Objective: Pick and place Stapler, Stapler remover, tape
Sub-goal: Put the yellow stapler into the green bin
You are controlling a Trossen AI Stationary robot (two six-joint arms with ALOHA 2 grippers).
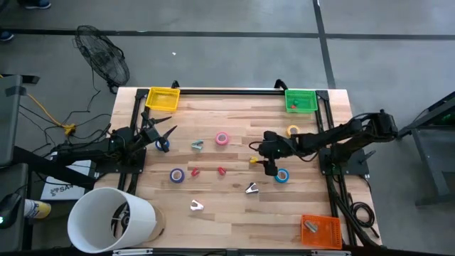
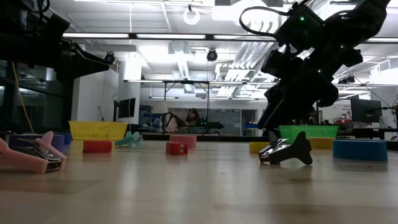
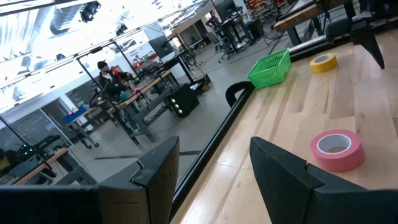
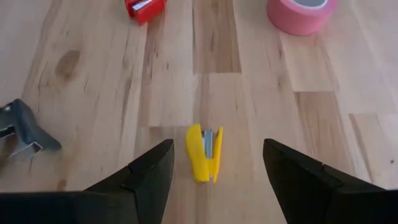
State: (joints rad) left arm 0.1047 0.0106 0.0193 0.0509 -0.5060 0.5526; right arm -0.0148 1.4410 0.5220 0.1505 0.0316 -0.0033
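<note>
Your yellow stapler (image 4: 205, 153) lies flat on the wooden tabletop (image 4: 249, 124), and in the right wrist view it sits between the two dark fingers of the right gripper (image 4: 214, 171), touching neither. The jaws are spread wide and hold nothing. From above, you see that same stapler (image 1: 253, 161) just beside the right gripper (image 1: 269, 168), near the middle of the tabletop (image 1: 227, 213).

Around it: a pink tape roll (image 4: 301, 12) and a red stapler (image 4: 144, 9) lie farther out on the wood, and a grey staple remover (image 4: 22, 134) lies off to one side. In the overhead view the pink tape roll (image 1: 222, 138) is well apart from the right gripper, and a light blue tape roll (image 1: 282, 176) lies just beside that gripper. A yellow tape roll (image 1: 293, 131) is near the green basket (image 1: 301, 100) at the far right corner. A yellow basket (image 1: 163, 99) stands at the far left corner and an orange basket (image 1: 321, 231) at the near right corner.

The left gripper (image 1: 153, 137) waits at the left edge, its fingers apart and empty, with a blue tape roll (image 1: 163, 145) just beside it.
</note>
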